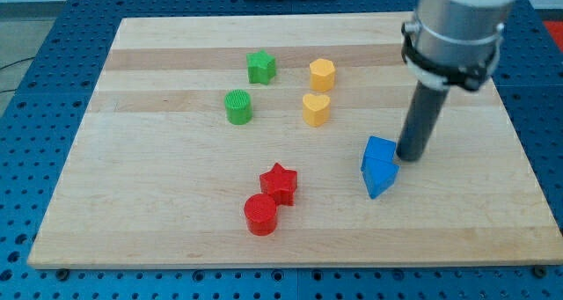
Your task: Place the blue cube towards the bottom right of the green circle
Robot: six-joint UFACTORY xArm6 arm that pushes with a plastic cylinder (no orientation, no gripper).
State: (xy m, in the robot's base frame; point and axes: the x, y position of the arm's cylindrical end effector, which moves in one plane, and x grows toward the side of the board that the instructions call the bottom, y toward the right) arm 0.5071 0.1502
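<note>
The blue cube [380, 153] sits right of the board's middle, pressed against a second blue block [379, 178], wedge-like, just below it. The green circle, a round cylinder [238, 106], stands at the upper left of the middle, far left of the blue cube. My tip [409, 157] is at the end of the dark rod, touching or almost touching the blue cube's right side.
A green star [261, 67] lies above the green circle. A yellow hexagon [322, 74] and a yellow heart [317, 109] lie right of the green circle. A red star [280, 183] and a red cylinder [261, 215] sit below the middle. The wooden board [132, 212] rests on a blue perforated table.
</note>
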